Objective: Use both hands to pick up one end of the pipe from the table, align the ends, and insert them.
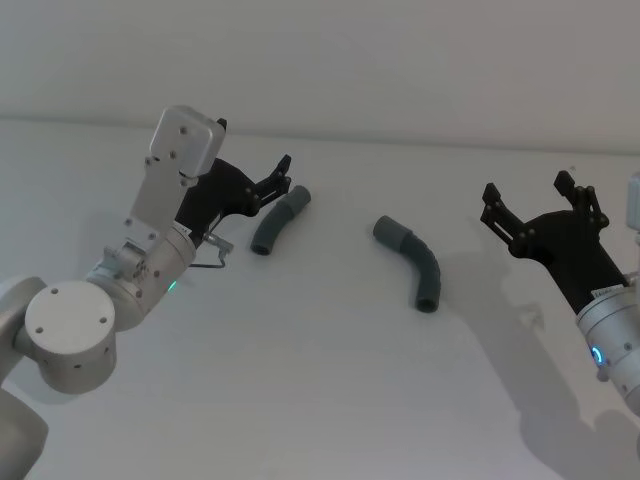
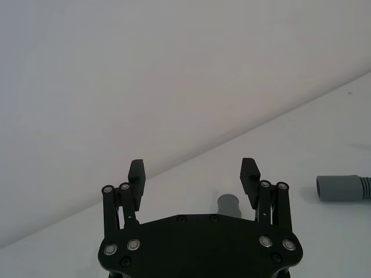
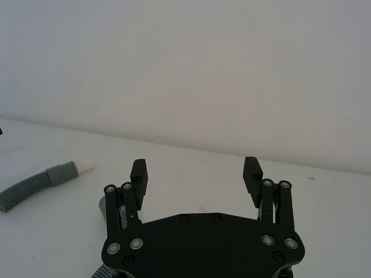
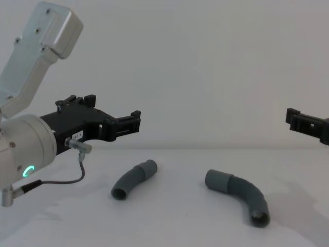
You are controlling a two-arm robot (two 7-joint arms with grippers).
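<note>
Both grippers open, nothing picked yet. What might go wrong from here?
Short piece and long piece lie loose and curved on the table; a finger nudge may roll them away.
Left gripper hovers by the short piece's end; clamping the cuff itself would leave nothing to insert.
Right gripper is far to the side of the long piece; a slanted approach may push it.

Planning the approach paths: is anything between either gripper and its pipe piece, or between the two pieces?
Nothing visible. The open left gripper hovers beside the shorter piece, the open right gripper stands off right of the longer piece, and only table surface lies between the pieces.
</note>
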